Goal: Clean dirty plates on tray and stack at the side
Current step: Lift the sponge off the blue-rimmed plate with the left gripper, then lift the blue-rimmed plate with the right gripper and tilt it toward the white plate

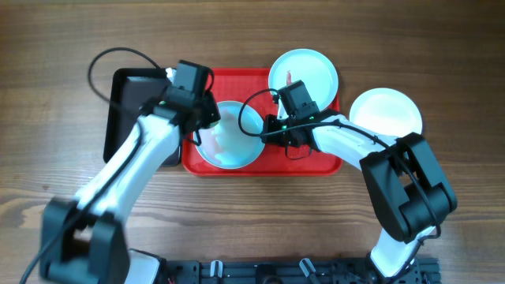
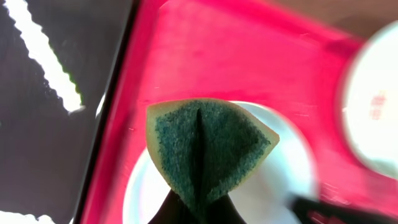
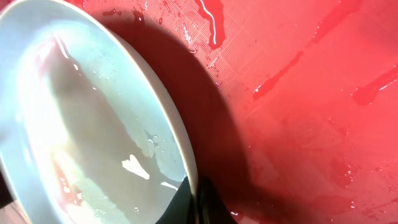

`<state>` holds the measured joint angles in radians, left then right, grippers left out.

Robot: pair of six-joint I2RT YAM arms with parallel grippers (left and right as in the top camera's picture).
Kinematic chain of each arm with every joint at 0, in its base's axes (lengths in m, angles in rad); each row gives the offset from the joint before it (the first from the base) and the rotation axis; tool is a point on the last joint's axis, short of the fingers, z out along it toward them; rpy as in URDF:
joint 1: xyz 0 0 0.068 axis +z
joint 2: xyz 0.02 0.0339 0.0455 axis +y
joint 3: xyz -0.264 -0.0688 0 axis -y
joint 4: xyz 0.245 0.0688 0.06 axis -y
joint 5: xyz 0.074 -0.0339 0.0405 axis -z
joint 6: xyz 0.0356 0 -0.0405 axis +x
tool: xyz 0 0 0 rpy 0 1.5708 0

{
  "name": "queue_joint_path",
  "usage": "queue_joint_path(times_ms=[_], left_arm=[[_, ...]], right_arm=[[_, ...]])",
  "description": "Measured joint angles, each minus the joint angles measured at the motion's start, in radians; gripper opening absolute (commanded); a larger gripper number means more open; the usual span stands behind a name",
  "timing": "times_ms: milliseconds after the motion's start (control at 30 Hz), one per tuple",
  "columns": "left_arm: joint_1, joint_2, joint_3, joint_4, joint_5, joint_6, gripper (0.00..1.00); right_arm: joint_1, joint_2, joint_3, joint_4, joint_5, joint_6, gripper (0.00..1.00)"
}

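Note:
A pale blue plate (image 1: pixel 229 142) sits tilted on the left half of the red tray (image 1: pixel 316 162). My right gripper (image 1: pixel 269 131) is shut on its right rim; in the right wrist view the rim (image 3: pixel 186 155) runs between the dark fingers (image 3: pixel 211 208), and the wet plate (image 3: pixel 87 118) shows red smears. My left gripper (image 1: pixel 208 125) is shut on a folded green and yellow sponge (image 2: pixel 208 149) held over this plate (image 2: pixel 280 186). A second pale blue plate (image 1: pixel 304 75) with a red mark lies at the tray's far right corner. A white plate (image 1: pixel 385 112) rests on the table, right of the tray.
A smaller black tray (image 1: pixel 128 106) lies against the red tray's left side. The red tray floor (image 3: pixel 298 93) is wet with streaks. Bare wooden table (image 1: pixel 442 47) surrounds both trays.

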<state>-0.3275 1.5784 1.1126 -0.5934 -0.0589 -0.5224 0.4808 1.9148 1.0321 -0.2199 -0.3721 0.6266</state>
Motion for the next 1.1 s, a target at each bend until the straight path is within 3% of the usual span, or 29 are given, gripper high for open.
queue_joint_path(times_ms=[67,233,300,400,433,467,500,900,1100], left_arm=[[0.000,-0.067,0.000,-0.024,0.032,0.000,0.04],[0.000,-0.136,0.000,-0.098,0.053,0.000,0.04],[0.000,-0.132,0.000,-0.127,0.048,0.000,0.04],[0.000,-0.124,0.000,-0.140,0.031,0.000,0.04],[0.000,-0.121,0.000,-0.140,0.026,0.000,0.04],[0.001,-0.117,0.000,-0.140,0.022,0.000,0.04],[0.002,-0.113,0.000,-0.139,0.018,0.000,0.04],[0.075,-0.089,0.000,-0.144,-0.003,0.000,0.04],[0.086,-0.089,0.000,-0.141,-0.004,0.000,0.04]], right_arm=[[0.000,0.000,0.000,-0.001,-0.001,0.000,0.06],[0.000,0.000,0.000,0.014,-0.002,0.003,0.22],[0.000,0.000,0.000,0.027,0.001,0.001,0.23],[0.000,0.000,0.000,0.034,0.009,0.003,0.23],[0.000,0.000,0.000,0.035,0.010,0.003,0.18],[0.000,0.000,0.000,0.035,0.011,0.003,0.07],[0.000,0.000,0.000,0.034,0.014,0.004,0.04],[-0.009,-0.016,0.000,-0.065,-0.010,0.003,0.04],[-0.021,-0.182,-0.010,-0.234,0.094,-0.038,0.04]])
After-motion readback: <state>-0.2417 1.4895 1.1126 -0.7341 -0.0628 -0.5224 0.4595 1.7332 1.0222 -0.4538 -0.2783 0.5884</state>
